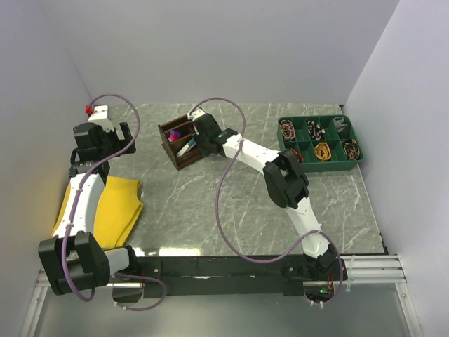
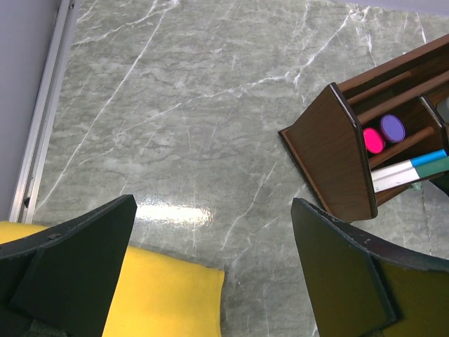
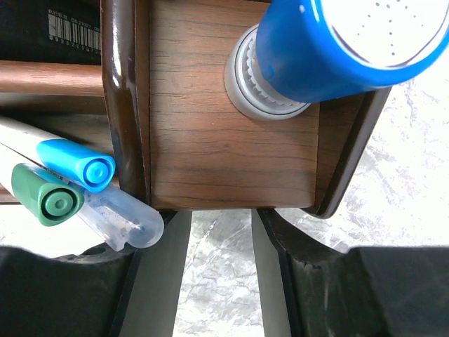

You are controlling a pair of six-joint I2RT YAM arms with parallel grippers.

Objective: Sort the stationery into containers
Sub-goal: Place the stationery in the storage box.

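The dark brown wooden organiser (image 1: 179, 156) stands at the back middle of the table. Pink (image 2: 372, 140) and purple (image 2: 393, 128) marker caps show in one compartment. A blue-capped white pen (image 3: 77, 161), a green-capped one (image 3: 45, 196) and a clear-capped pen (image 3: 123, 217) lie in another. A small blue-capped cylinder (image 3: 330, 49) stands in the end compartment. My right gripper (image 3: 219, 217) is open and empty just over the organiser's (image 3: 224, 140) end wall; it also shows in the top view (image 1: 203, 137). My left gripper (image 2: 210, 210) is open and empty to the left of the organiser (image 2: 337, 154).
A yellow cloth (image 1: 116, 207) lies at the left under my left arm, its corner below the left fingers (image 2: 140, 295). A green divided tray (image 1: 323, 166) with coiled items stands at the back right. White walls close in three sides.
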